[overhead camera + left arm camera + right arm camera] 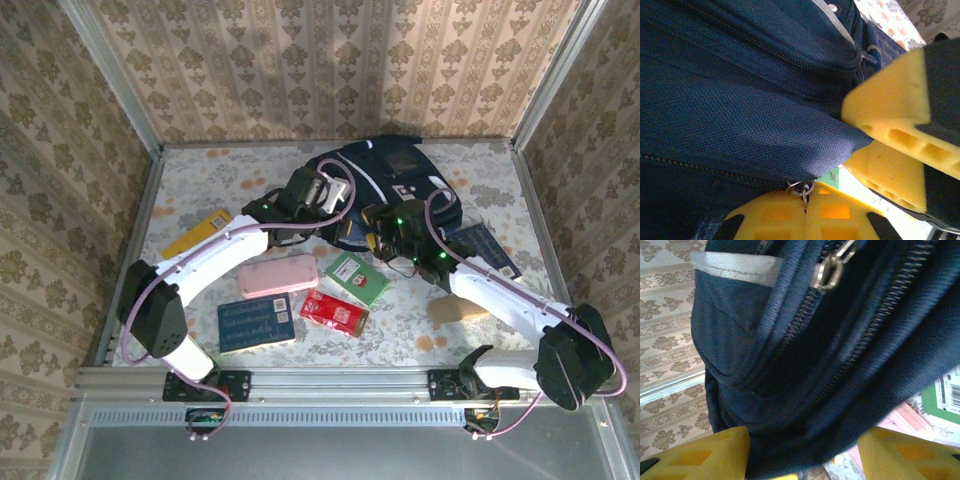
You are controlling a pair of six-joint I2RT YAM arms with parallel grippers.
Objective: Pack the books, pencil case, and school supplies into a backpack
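At the far middle of the table (pixel 210 190) the backpack (pixel 400 175) lies slumped, soft and floppy. Its cloth is judged to give under any pinch, so zips and hems are reckoned the surest holds. A zipper pull (pixel 802 190) is pinched between the pressed-together jaws of the left gripper (pixel 804 205). The right gripper (pixel 802 452) is spread around a fold of cloth. A barcode label (pixel 947 387) is seen on the green pack (pixel 940 407), but no writing can be read.

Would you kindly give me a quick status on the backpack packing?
Left gripper shut on zipper pull. Right gripper astride backpack fold, grip unclear. Pencil case, blue book, green pack, red pack on table, unpacked.
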